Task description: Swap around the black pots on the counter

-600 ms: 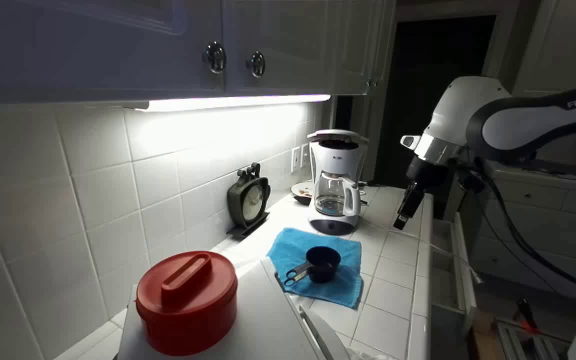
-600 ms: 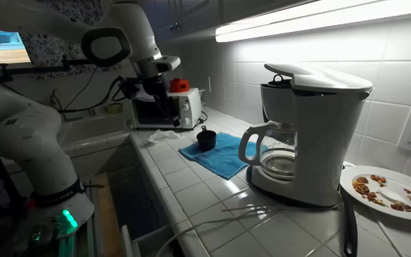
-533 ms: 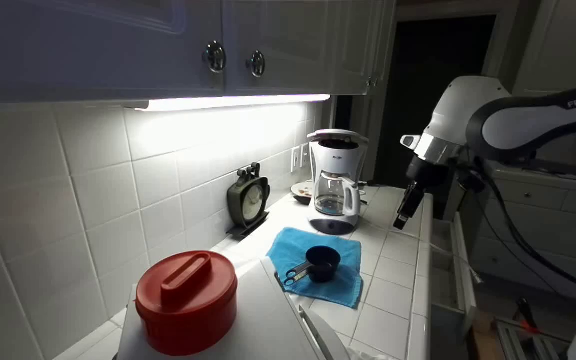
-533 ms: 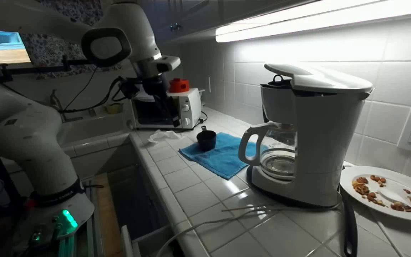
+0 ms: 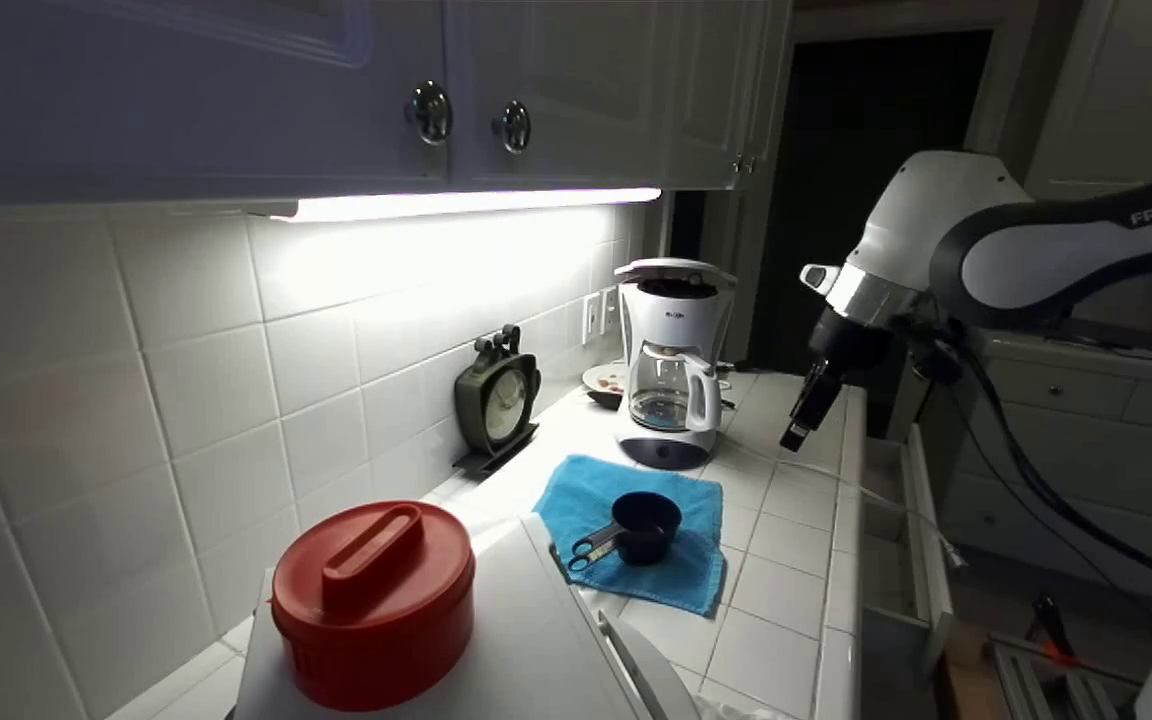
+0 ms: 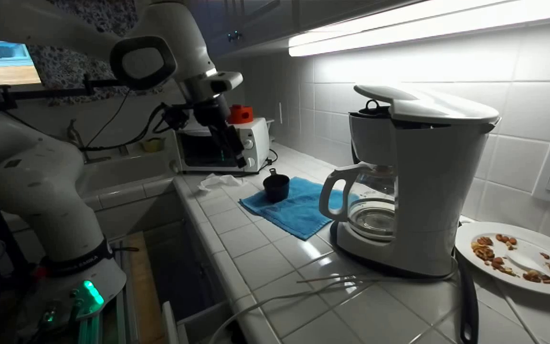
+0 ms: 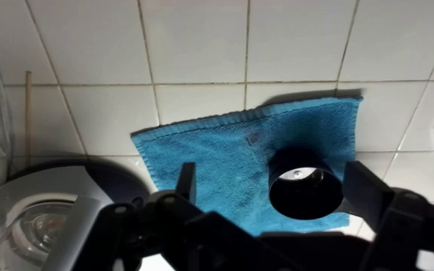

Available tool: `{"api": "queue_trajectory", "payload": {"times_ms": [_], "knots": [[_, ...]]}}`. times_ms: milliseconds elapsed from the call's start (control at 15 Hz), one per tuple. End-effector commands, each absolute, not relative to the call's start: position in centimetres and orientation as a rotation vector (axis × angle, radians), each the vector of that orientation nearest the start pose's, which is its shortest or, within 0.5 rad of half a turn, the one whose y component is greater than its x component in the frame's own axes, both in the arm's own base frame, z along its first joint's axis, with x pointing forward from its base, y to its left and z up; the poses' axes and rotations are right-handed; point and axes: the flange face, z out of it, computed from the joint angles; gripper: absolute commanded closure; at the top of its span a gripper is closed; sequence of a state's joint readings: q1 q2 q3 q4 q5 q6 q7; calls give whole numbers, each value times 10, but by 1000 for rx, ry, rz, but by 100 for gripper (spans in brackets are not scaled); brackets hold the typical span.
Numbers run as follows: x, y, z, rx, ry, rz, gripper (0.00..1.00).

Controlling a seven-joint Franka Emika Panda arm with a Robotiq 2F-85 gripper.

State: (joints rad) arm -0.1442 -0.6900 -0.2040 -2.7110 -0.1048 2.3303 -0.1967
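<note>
Black pots (image 7: 304, 195), two handles (image 5: 599, 541) hinting at a nested pair, sit on the blue towel (image 7: 217, 162) below the gripper (image 7: 271, 185), nearer one of its wide-spread fingers (image 7: 367, 194)! Descend uncentred and that finger could strike them; pinch both together and the swap likely stalls.

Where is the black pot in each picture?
In an exterior view, the black pot: lower half, just right of centre.
In an exterior view, the black pot: almost at centre.
In the wrist view, the black pot: lower half, right of centre.
Shared landmark: the blue towel beneath it.
</note>
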Motion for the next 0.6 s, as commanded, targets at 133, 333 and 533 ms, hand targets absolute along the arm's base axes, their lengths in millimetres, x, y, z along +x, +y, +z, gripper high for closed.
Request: {"api": "queue_trajectory", "payload": {"times_ms": [133,333,533], "knots": [[374,-129,454,-3196,37,-767,0],[394,-123,434,-3120,9,-781,0],[409,-116,411,-3055,-21,-722,0]]}}
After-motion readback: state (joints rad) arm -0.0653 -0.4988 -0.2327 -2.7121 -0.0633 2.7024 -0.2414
